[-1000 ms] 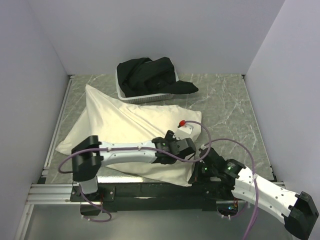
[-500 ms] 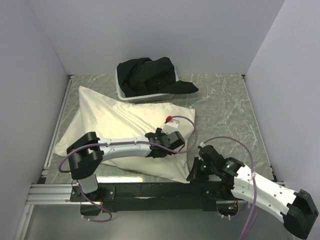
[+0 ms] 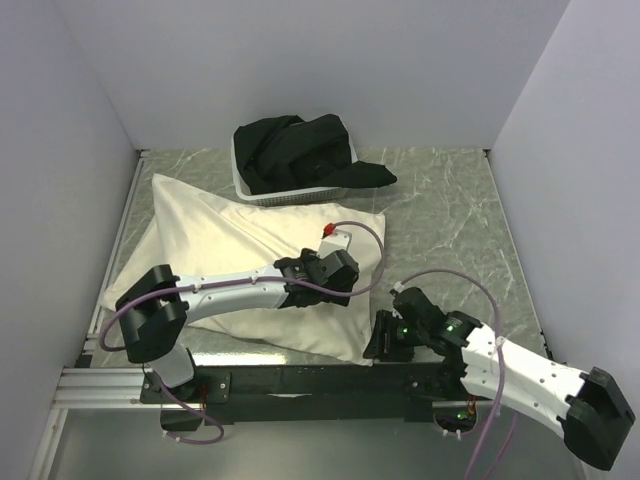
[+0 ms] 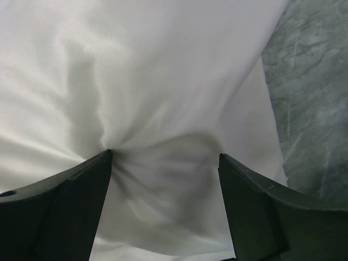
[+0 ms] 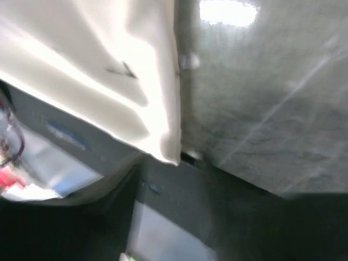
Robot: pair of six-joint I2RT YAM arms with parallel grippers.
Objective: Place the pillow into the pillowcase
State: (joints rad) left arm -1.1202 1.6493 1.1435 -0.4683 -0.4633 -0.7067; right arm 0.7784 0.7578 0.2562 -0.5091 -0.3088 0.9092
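Leftward, pillowcase [image 3: 215,235]: lay plump and wrinkled beneath the left gripper, stretching away to its left.
Left gripper [image 4: 164,157]: jaws wide, tips pressed into the cream fabric, which puckered between them; only its wrist view showed this.
Right gripper [image 3: 383,338]: just beside the pillowcase's near right corner; its jaws were open, but how far, and whether they were moving, could not be told.
Right wrist view: blurred, fabric edge against the marbled table [image 5: 261,98].

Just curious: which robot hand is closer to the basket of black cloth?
Left. The left gripper is on the pillowcase, short of the basket; the right gripper sits by its near corner.
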